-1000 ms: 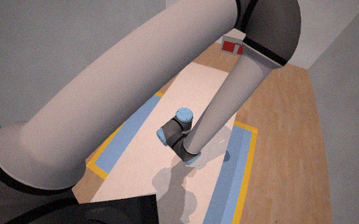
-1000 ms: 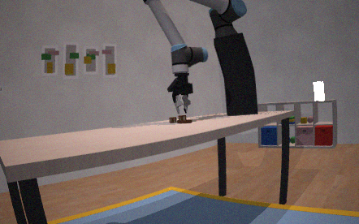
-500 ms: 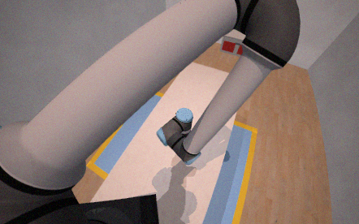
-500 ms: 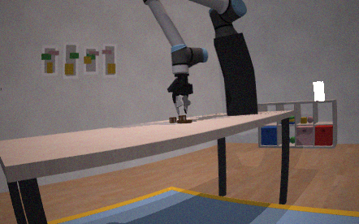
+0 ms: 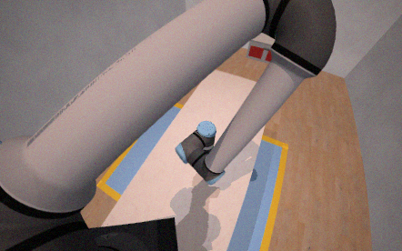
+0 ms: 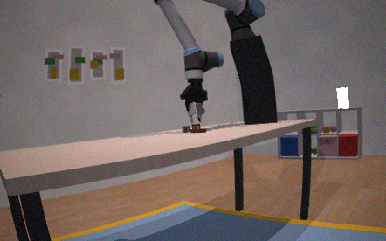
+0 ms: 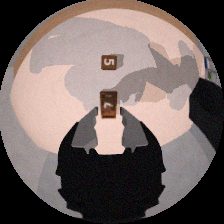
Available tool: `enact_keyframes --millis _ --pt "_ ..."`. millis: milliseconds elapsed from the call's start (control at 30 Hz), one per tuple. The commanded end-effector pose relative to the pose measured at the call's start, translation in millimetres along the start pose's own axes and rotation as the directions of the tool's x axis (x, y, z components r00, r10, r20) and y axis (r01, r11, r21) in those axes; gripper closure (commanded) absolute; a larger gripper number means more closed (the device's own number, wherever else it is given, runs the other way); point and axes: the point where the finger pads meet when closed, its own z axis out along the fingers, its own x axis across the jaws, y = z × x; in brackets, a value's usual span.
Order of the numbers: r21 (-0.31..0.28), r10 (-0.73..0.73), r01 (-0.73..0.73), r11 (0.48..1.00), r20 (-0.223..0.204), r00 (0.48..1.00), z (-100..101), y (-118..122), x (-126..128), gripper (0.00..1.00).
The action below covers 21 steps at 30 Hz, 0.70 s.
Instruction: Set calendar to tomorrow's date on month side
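Observation:
A brown cube [image 7: 108,62] [image 6: 185,128] showing a 5 lies loose on the pale table [image 6: 110,153] [image 5: 160,191]. A second brown cube [image 7: 108,104] [image 6: 197,128] with a blurred digit on top sits closer to me, on what looks like the low tray; I cannot make out the tray's edges. My gripper [image 7: 108,107] [image 6: 196,117] hangs a little above this second cube, fingers partly apart with a gap between them and nothing held. In the top view the arm hides the gripper and both cubes.
The arm's dark base column [image 6: 254,79] stands on the table's far right. A shelf with coloured bins [image 6: 320,140] stands on the floor behind. A blue mat with a yellow border [image 5: 269,182] lies under the table.

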Motion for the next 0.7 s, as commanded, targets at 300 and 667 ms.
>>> enact_keyframes --millis 300,667 --pt "0.000 0.000 0.000 1.000 0.001 1.000 -0.4 0.0 -0.4 0.71" --pt "0.000 0.000 0.000 1.000 0.001 1.000 3.1 0.0 -0.4 0.71"
